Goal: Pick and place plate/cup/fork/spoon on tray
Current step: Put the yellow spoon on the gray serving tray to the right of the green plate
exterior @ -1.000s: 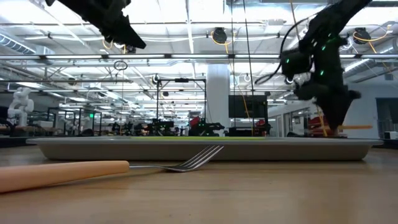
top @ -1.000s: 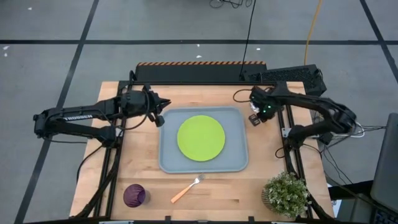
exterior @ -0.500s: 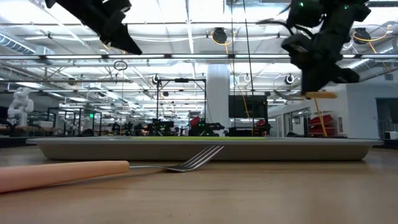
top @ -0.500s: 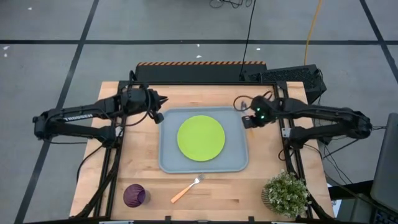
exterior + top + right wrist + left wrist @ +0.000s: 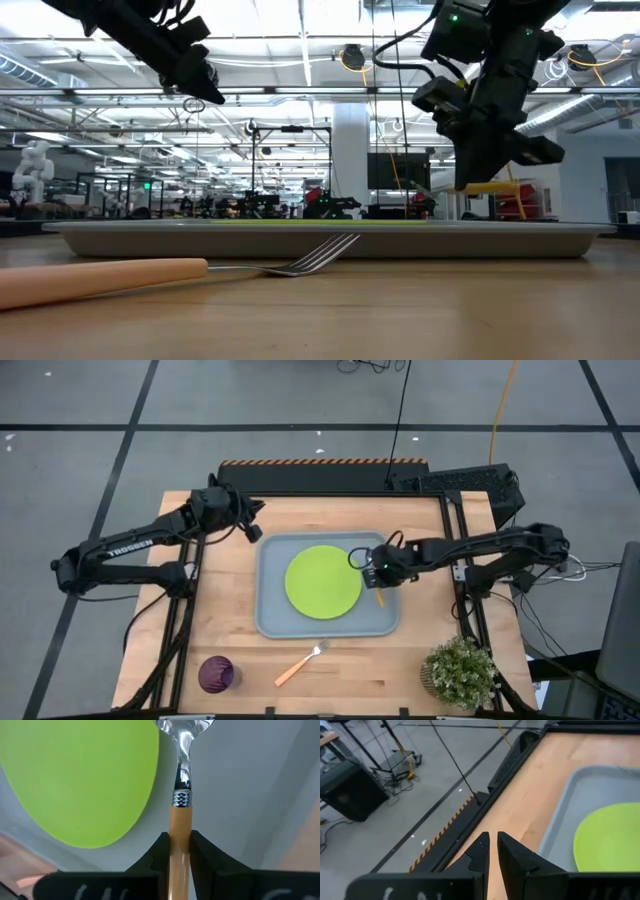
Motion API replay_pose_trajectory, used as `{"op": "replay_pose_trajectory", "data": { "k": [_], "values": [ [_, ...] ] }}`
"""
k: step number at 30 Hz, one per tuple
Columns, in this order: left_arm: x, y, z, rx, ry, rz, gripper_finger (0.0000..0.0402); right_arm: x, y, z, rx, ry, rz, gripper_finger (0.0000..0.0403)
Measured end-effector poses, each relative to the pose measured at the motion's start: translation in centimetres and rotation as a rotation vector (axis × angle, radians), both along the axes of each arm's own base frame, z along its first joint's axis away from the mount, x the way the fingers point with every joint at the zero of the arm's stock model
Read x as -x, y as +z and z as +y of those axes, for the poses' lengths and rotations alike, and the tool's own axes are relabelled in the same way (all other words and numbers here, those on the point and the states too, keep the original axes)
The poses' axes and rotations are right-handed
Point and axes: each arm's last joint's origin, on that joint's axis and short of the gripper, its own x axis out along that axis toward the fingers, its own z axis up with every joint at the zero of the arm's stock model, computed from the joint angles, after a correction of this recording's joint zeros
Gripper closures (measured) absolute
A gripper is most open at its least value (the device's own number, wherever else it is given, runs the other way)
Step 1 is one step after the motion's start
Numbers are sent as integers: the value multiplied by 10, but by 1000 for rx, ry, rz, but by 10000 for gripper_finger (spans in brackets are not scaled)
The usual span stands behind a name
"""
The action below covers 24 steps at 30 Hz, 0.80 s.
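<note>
Wooden table (image 5: 225, 635) on a grey floor with black tape lines, and through the low view you can see a big bright lab hall behind it. Sitting in the middle of the table is the light grey-blue tray (image 5: 272, 615), with the lime-green plate (image 5: 322, 582) lying flat inside it. The right gripper (image 5: 378, 573) is hanging over the tray's right side, just beside the plate's edge, fingers clamped tight on the orange handle of the spoon (image 5: 181, 790); the wrist camera shows the shiny bowl end pointing out past the fingers, above the bare tray floor next to the plate. From the low view the spoon is clearly up in the air, not touching the tray. The left gripper (image 5: 253, 530) is parked off the tray's far-left corner, over bare wood near the table's back edge, fingers nearly pinched together with nothing between them. Over at the near edge, the fork (image 5: 300, 663) lies on the table just in front of the tray, tines toward it, and the dark purple cup (image 5: 215, 673) stands by the near-left corner, well apart from the tray. Small potted plant (image 5: 460, 670) sits at the near-right corner.
</note>
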Motion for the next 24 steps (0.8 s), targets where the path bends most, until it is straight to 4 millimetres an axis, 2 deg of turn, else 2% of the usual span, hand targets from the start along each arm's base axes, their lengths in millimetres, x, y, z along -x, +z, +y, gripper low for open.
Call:
{"op": "replay_pose_trajectory", "data": {
  "k": [7,15,24],
  "values": [
    [0,1,5,-43,17,-57,360,-6,-15,14,-9,-77,72,372],
    [-1,2,6,-79,5,-62,360,-18,-38,18,-28,-121,112,372],
    [-1,2,5,-75,-25,-67,360,-23,-40,16,11,-124,81,368]
  ]
}}
